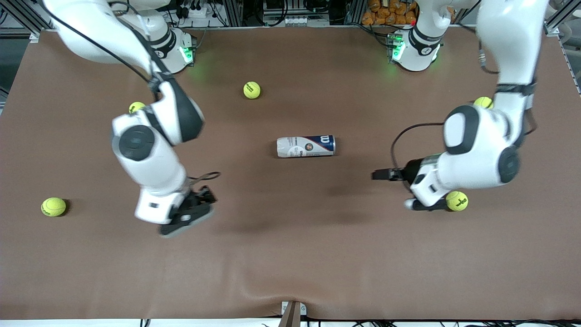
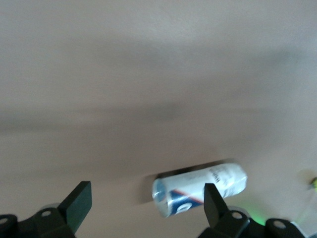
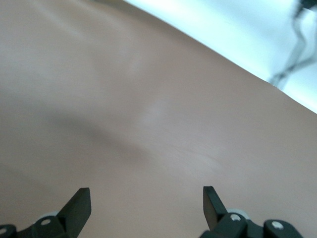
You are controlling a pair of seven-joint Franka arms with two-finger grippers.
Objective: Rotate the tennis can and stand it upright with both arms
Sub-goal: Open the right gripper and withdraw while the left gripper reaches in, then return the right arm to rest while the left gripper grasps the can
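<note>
The tennis can [image 1: 306, 146] lies on its side in the middle of the brown table, white label end toward the right arm's end, navy end toward the left arm's end. My left gripper [image 1: 380, 175] is open and empty, well above the table beside the can's navy end and apart from it. In the left wrist view the can [image 2: 198, 188] shows ahead of the open left gripper [image 2: 146, 206], its clear end facing me. My right gripper [image 1: 202, 204] is open and empty over bare cloth, well apart from the can. The right wrist view shows the open gripper [image 3: 146, 203] over cloth only.
Several yellow-green tennis balls lie around: one [image 1: 252, 90] farther from the front camera than the can, one [image 1: 53, 206] well out to the side of the right gripper, one [image 1: 136, 107] by the right arm, one [image 1: 456, 200] under the left arm's wrist, one [image 1: 484, 102] partly hidden by the left arm.
</note>
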